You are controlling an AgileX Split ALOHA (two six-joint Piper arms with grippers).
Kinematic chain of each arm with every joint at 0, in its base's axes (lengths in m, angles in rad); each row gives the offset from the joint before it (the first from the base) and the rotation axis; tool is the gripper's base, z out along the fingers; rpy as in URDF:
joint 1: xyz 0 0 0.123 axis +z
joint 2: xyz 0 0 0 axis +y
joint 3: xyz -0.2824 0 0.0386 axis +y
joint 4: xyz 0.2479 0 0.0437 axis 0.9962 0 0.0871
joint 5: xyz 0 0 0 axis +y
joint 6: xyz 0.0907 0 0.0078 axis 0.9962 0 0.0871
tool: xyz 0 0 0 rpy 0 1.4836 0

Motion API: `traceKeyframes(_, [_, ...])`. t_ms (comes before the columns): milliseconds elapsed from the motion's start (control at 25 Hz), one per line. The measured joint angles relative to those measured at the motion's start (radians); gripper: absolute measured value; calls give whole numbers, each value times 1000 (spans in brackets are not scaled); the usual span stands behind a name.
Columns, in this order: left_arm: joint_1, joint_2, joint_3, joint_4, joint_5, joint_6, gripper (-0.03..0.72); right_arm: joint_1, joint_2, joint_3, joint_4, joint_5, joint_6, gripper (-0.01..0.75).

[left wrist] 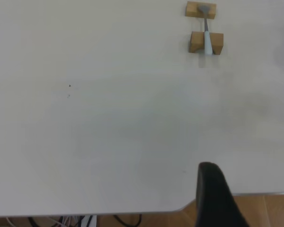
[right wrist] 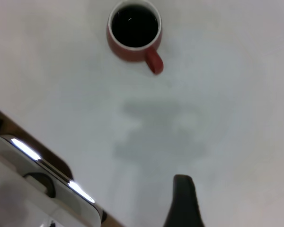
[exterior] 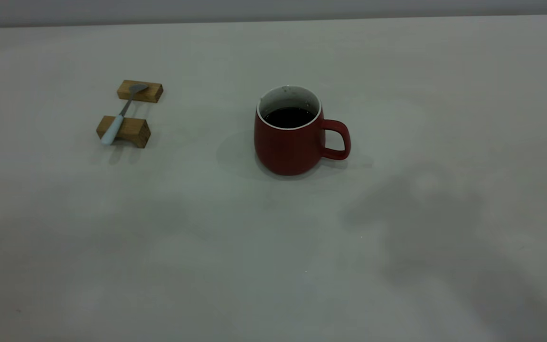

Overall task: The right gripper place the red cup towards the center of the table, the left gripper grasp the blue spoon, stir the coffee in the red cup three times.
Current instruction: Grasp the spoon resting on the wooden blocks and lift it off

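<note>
Bench: broad off-white top w/ a rounded corner, carries everything.

Red cup: the landmark, upright near bench centre. Its loop handle points to the right arm's side in the exterior view. Rim is white, interior white above the liquid.

Coffee: dark, near-black round surface inside the cup, sitting below the rim.

Two wooden blocks: well apart from the cup, on the left arm's side. Far block and near block lie parallel w/ a gap between them.

Blue spoon: bridges the two blocks, well left of the cup. Long axis runs near-to-far w/ a slight slant. Grey bowl rests on the far block, pale blue handle lies over the near block, its end pointing toward the camera & overhanging a bit.

Left tool: two dark fingers show in its wrist view, above the bench edge, far from the spoon; can't tell how wide it stands.

Right tool: one dark finger visible, well back from the cup; it stands nearly fully open.
</note>
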Motion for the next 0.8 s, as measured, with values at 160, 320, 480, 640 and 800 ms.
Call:
traceKeyframes(160, [0,0,0,0,0,0,451,0,-257,212,-1,10,60,622])
traceKeyframes(320, [0,0,0,0,0,0,451,-5,-532,450,-9,10,129,620])
traceKeyframes(480, [0,0,0,0,0,0,451,-98,-822,647,-3,9,147,620])
traceKeyframes(640, [0,0,0,0,0,0,451,-222,-1070,760,1,-14,165,620])
traceKeyframes(800, [0,0,0,0,0,0,451,-327,-1239,847,-1,-68,177,620])
